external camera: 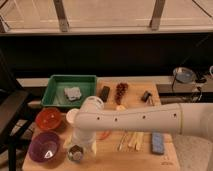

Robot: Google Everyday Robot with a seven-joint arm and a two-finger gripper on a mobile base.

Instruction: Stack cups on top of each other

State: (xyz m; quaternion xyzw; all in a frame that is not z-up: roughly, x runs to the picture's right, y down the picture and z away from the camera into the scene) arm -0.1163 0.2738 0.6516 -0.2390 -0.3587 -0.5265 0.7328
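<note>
A dark wall and a railed window ledge stand behind a pale wooden tabletop point(112, 159) crowded with kitchenware. The robot's white arm point(142, 119) reaches in from the right edge, bends at a rounded elbow above the middle of the board, and drops toward the front-left corner. Its gripper point(77, 148) hangs low there, right over a small shiny steel cup point(76, 154) that stands near the front edge. The gripper is open and does not have hold of the cup.

A cream-white round cup point(71, 116) stands upright just behind the elbow, half covered by it and well apart from the steel one. To the left are a wide orange bowl point(48, 119) and, nearer the front, a large purple bowl point(43, 147) just beside the steel cup.

At the back left, a green rectangular plastic tray point(56, 96) holds a grey lump point(72, 93). Along the back row lie a black oblong block point(104, 93), a dark-red cluster of grapes point(120, 90) and a small black clip-like item point(146, 96). Pale wooden sticks point(131, 140) and a blue rectangular pad point(158, 143) lie under the forearm at the front right. A steel pot point(183, 75) stands on a separate stand at the far right.
</note>
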